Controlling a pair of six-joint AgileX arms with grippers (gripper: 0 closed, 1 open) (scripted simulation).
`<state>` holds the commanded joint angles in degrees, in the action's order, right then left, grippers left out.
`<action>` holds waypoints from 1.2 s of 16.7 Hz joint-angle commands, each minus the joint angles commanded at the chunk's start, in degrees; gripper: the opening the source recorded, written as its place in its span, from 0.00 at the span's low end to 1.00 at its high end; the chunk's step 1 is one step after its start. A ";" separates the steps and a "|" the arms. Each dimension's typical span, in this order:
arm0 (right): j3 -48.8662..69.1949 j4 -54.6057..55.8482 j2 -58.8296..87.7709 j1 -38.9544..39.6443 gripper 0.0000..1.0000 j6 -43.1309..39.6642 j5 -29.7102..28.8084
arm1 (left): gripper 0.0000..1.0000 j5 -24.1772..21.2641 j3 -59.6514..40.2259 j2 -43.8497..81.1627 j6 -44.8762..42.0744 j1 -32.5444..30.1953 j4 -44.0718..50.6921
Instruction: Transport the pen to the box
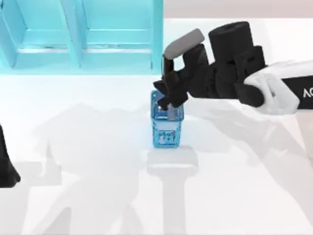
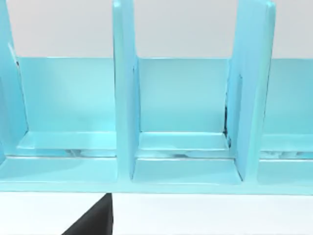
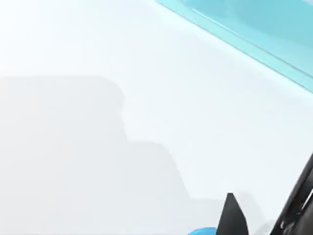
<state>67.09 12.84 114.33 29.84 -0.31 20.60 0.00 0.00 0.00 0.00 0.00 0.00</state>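
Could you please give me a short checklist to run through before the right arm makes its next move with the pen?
1. Right tool over the small blue container: ok.
2. Pen standing in the container's opening: ok.
3. Right tool closed on the pen: cannot tell.
4. Table path up to the light blue box: ok.
5. Box compartments free to receive: ok.
6. Left arm parked at the table's left edge: ok.

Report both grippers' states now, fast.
Left gripper: parked at the table's left edge, cannot tell.
Right gripper: over the small blue container, apparently shut on the pen.
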 joint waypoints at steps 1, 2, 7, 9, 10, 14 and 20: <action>0.49 -2.99 -1.89 -1.63 0.00 -1.14 1.35 | 1.00 0.00 0.00 0.00 0.00 0.00 0.00; 1.06 -6.40 -4.05 -3.43 0.00 -2.39 2.84 | 1.00 0.00 0.00 0.00 0.00 0.00 0.00; 3.94 -24.43 -15.97 -13.01 0.00 -8.71 10.86 | 1.00 0.00 0.00 0.00 0.00 0.00 0.00; 4.52 -28.75 -19.44 -15.91 0.00 -10.43 13.15 | 1.00 0.00 0.00 0.00 0.00 0.00 0.00; 4.65 -29.98 -20.53 -16.84 0.00 -10.97 13.85 | 1.00 0.00 0.00 0.00 0.00 0.00 0.00; 4.70 -30.69 -21.18 -17.41 0.00 -11.28 14.25 | 1.00 0.00 0.00 0.00 0.00 0.00 0.00; 6.51 -37.22 -22.22 -23.34 0.00 -16.06 11.63 | 1.00 0.00 0.00 0.00 0.00 0.00 0.00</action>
<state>73.60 -24.38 92.10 6.50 -16.37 32.23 0.00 0.00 0.00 0.00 0.00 0.00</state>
